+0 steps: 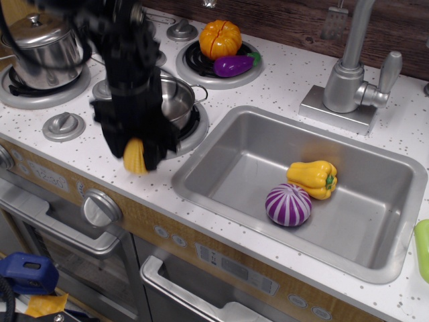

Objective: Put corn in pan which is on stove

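Single view only, so no overlap between views can be reported. Camera is mounted high, in front of the counter (281, 87), looking down and obliquely toward the dark wood back wall (281, 20). Range is moderate. Frame covers the stove (74, 111) at left, the sink (301, 181) at centre-right, the faucet (352, 74) behind it, and the cabinet front (201, 261) along the lower edge.

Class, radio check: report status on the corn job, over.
Gripper shut on corn, image blurred by motion. Pan sits on stove burner, just behind. Nothing visible inside pan; arm partly covers its left side.
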